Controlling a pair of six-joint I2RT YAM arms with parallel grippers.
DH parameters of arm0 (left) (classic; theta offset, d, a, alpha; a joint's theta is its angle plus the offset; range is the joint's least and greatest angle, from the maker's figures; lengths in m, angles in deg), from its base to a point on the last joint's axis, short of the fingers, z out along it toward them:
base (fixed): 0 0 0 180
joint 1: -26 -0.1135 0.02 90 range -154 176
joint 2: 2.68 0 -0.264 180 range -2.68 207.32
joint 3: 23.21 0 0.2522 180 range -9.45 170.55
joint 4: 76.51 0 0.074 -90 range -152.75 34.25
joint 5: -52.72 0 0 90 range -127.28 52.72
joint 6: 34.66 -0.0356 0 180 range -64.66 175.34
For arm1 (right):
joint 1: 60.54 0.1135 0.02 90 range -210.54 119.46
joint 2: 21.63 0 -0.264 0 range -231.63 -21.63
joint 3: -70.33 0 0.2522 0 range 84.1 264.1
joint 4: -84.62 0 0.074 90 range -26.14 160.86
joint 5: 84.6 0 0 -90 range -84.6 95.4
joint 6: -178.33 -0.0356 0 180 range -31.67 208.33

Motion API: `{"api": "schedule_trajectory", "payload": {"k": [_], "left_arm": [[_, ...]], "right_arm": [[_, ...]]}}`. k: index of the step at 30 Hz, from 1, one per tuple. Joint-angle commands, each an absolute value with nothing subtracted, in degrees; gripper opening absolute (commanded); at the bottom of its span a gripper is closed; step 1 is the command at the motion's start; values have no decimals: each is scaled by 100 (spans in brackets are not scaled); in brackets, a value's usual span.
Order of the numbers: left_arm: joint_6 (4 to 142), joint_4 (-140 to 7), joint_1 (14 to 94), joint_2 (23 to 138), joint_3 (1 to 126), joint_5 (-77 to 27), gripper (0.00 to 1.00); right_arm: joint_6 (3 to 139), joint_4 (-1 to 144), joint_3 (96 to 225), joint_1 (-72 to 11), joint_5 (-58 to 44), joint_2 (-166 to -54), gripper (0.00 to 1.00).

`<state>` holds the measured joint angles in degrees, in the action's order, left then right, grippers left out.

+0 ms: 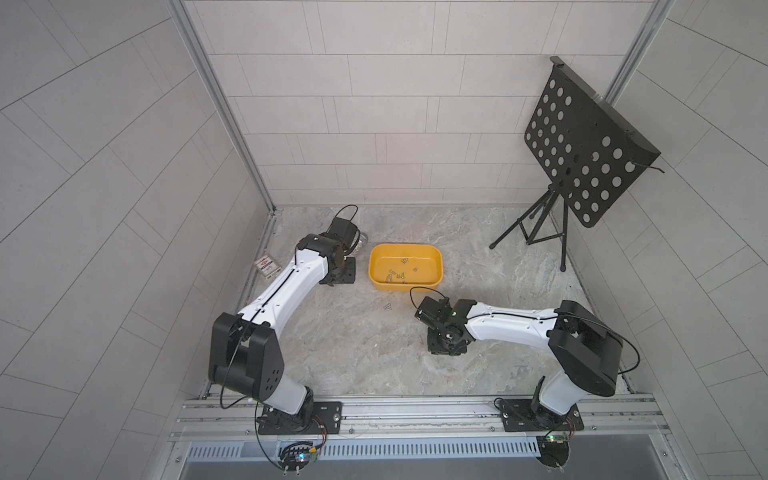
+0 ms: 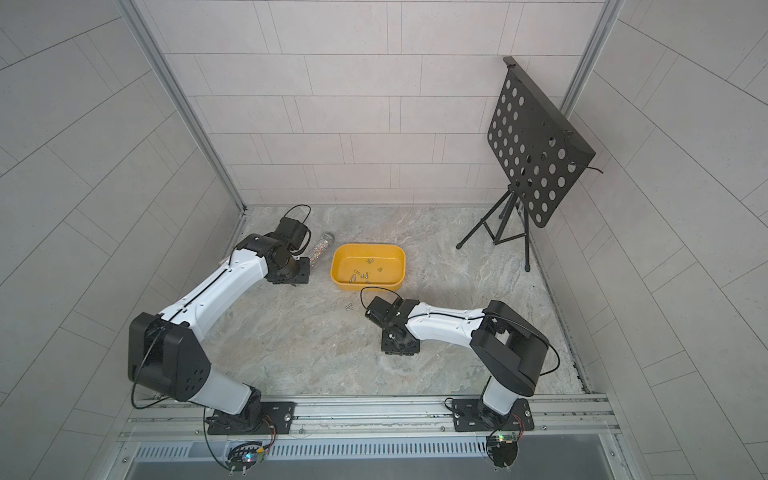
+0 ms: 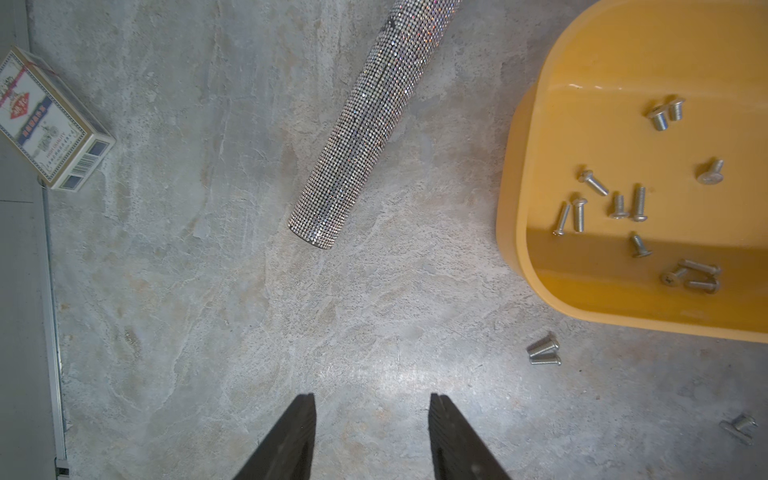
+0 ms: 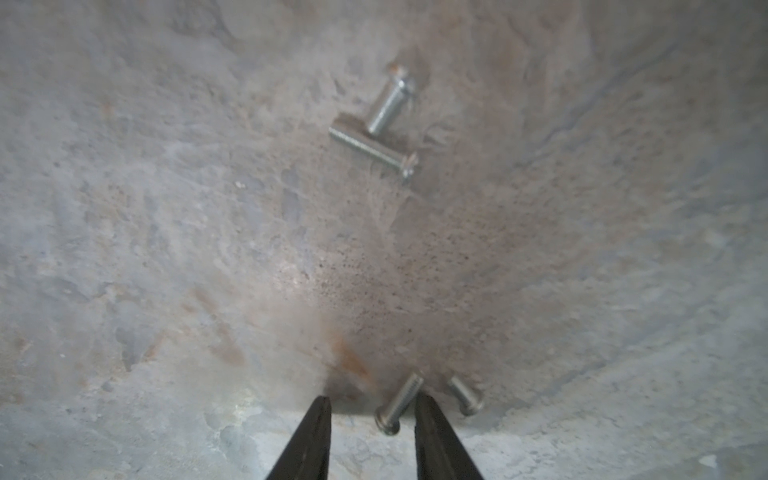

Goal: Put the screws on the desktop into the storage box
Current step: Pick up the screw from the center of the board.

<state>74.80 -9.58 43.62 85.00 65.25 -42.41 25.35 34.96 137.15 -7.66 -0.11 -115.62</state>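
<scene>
Right gripper (image 4: 372, 399) points down near the middle of the desktop (image 1: 353, 365). Its fingers stand apart, and one screw (image 4: 392, 409) lies loose between the tips, close against one finger. The blurred right wrist view does not show whether they touch. A second screw (image 4: 466, 395) lies just outside that same finger. Beyond them two more screws (image 4: 374, 145) lie together, the end of one against the side of the other.

Farther toward the back edge, a parallel pair of screws (image 1: 387, 307) rests on the desktop just short of the near wall of the storage box (image 1: 405, 289). The yellow box sits roughly midway between the left and right edges, nearer the back. About a dozen loose screws (image 3: 619, 203) are scattered on its floor.

The left gripper (image 3: 372, 397) hovers over bare desktop to the left of the box, fingers apart with nothing between them. Past it a glittery tube (image 3: 365, 124) lies flat near the box's left end, not touching it. A red-and-white card box (image 3: 50, 124) sits at the left edge. A black perforated stand (image 1: 582, 145) on a tripod occupies the far right corner.
</scene>
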Motion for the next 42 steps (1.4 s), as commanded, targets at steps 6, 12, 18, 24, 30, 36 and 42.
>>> {"api": "schedule_trajectory", "payload": {"k": [6, 12, 18, 24, 30, 36, 42], "left_arm": [[7435, -939, 4314, 8429, 6448, -4213, 51], [7435, -946, 4305, 8425, 6448, -4194, 51], [7433, -945, 4305, 8434, 6448, -4176, 51], [7434, -956, 4305, 8431, 6440, -4186, 51], [7432, -949, 4303, 8444, 6440, -4151, 51], [7436, -955, 4298, 8456, 6438, -4158, 51], [7436, -943, 4292, 8454, 6452, -4155, 51]], "right_arm": [[2621, 3421, 13840, -728, 202, -11784, 31], [2646, 3421, 13889, -727, 250, -11857, 29], [2679, 3423, 13945, -732, 272, -11951, 27], [2747, 3433, 14034, -751, 268, -12151, 25], [2803, 3431, 14079, -755, 268, -12243, 17], [2846, 3413, 14120, -754, 268, -12284, 11], [2901, 3245, 14220, -729, 349, -12194, 7]]}}
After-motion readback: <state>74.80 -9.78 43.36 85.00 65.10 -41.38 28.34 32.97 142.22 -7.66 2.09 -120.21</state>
